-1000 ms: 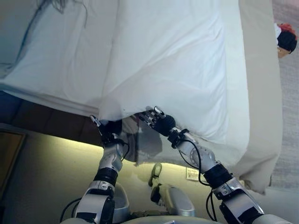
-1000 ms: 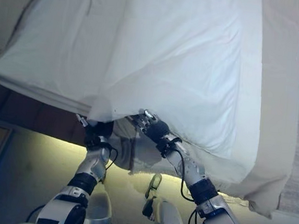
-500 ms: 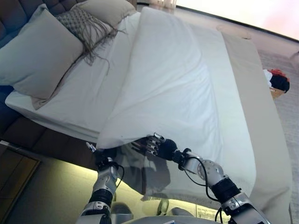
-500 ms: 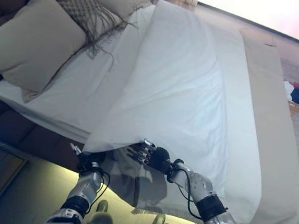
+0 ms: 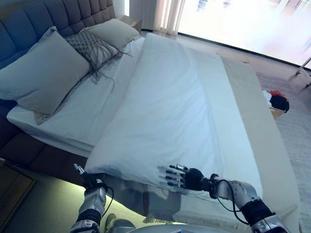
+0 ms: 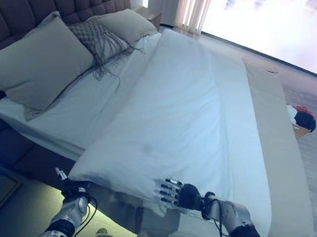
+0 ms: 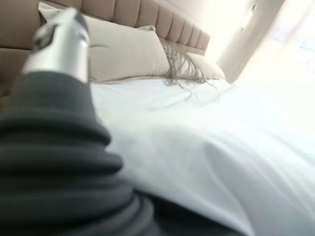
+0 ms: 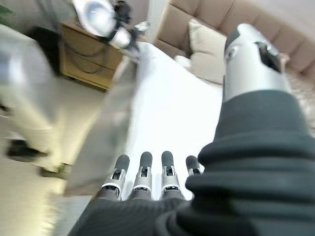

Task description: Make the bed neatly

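The robot's right hand [image 5: 182,177], fingers straight and spread, moves just above the white duvet's [image 5: 170,107] near edge at 6 o'clock. Its left hand [image 5: 90,182] sits under the duvet corner at 7 o'clock, fingers hidden. The unpinned edge may slide off the bed [image 5: 265,126]. Pillows [image 5: 41,73] lie at 10 o'clock before a tufted headboard [image 5: 58,17]; bright windows at 1 o'clock.

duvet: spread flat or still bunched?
Partly spread: the duvet runs down the bed's middle, leaving bare sheet beside the pillows.
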